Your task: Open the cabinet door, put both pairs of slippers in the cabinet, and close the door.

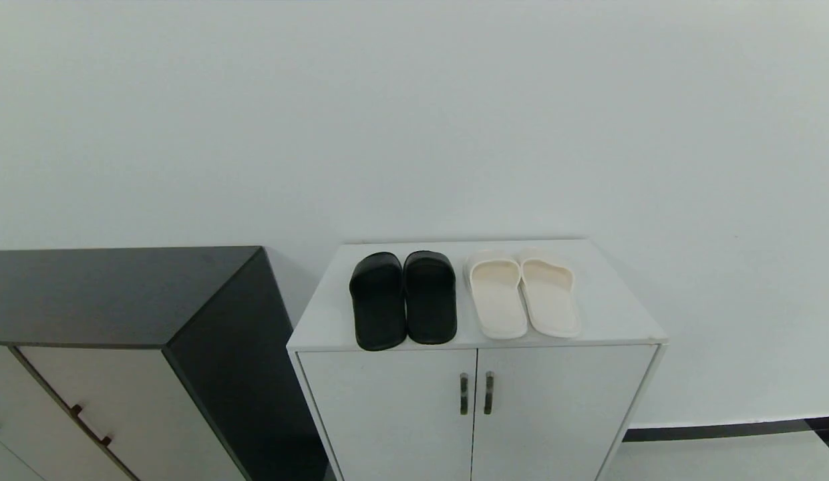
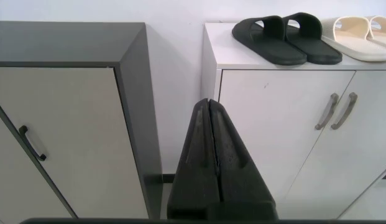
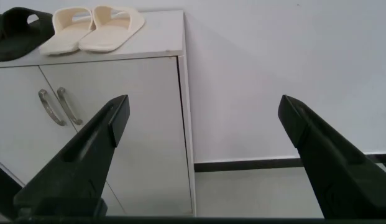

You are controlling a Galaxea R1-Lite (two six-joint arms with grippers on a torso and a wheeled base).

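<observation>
Opening hasn't begun. My left end effector (image 2: 209, 109) is pinched shut, empty; my right end effector (image 3: 204, 106) gapes wide, empty. The handles (image 3: 55, 107) sit ahead of it, slippers (image 1: 431, 297) above. Next: grip a handle.

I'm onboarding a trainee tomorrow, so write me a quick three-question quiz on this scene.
1. True or false: both doors of the cabinet are shut.
2. The black slippers and cream slippers lie: A inside it; B on top of it; C beneath it.
3. Which is open, the left gripper or the right gripper?
Key: 1 true; 2 B; 3 right gripper.
</observation>
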